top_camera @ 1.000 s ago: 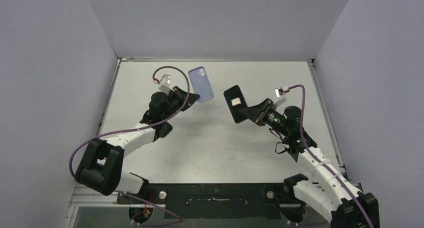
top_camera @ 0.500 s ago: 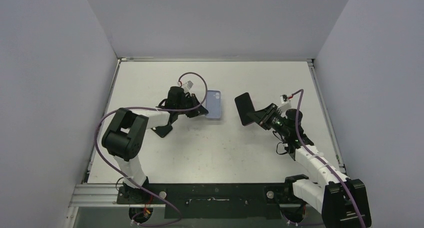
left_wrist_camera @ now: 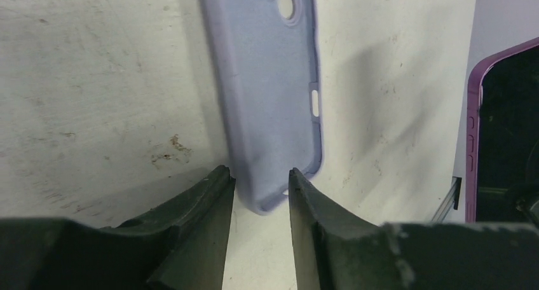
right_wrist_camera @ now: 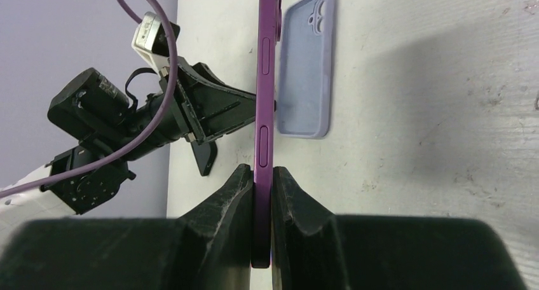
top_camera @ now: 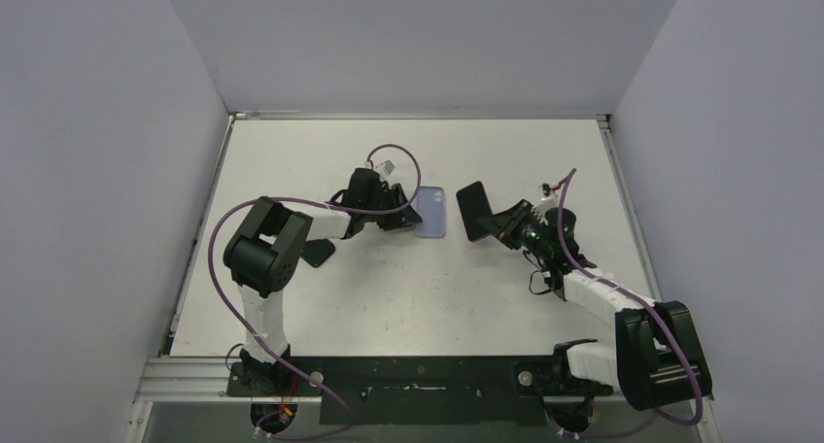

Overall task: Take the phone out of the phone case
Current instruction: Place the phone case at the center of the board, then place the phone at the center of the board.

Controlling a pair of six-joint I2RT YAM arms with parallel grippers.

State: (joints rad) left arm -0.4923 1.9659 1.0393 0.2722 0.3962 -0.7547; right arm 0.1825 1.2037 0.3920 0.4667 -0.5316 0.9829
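The lavender phone case [top_camera: 431, 213] lies flat and empty on the white table [top_camera: 389, 297], its open side up, with its camera cut-out [left_wrist_camera: 284, 2] at the end away from the left arm. The left gripper [top_camera: 408, 216] sits low at the case's near end with its fingers [left_wrist_camera: 210, 204] spread apart and nothing clamped between them. Just beside the case, to its right, the purple phone [top_camera: 473, 211] is out of the case, held in the air at a tilt with its dark screen facing up. The right gripper [right_wrist_camera: 262, 182] pinches its lower end, both pads pressed against its flat faces. The phone's slim side buttons [right_wrist_camera: 264, 48] show along its purple edge.
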